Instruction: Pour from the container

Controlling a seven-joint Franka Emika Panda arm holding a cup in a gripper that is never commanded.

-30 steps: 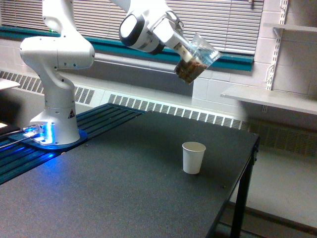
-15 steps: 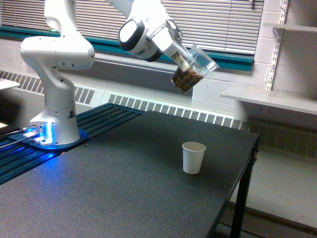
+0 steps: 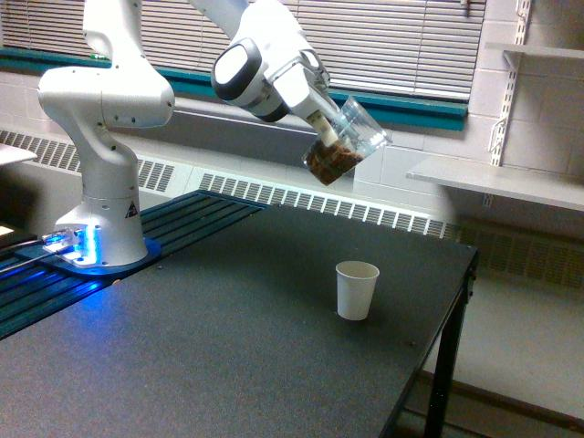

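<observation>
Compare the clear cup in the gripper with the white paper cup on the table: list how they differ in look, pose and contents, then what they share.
The clear cup is see-through; the white paper cup is opaque. The clear cup is held tilted in the air by the gripper; the paper cup stands upright on the black table. The clear cup holds brown material; the paper cup's inside cannot be seen. Both are tapered, open-topped cups.

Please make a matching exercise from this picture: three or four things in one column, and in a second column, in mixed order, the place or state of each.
Things:
1. clear container
2. white paper cup
3. robot base
4. shelf

Places or states:
A. glowing blue, at the exterior view's left
B. on the wall, at the exterior view's right
C. tilted, in the gripper
D. upright on the black table

Pairs: 1-C, 2-D, 3-A, 4-B
</observation>
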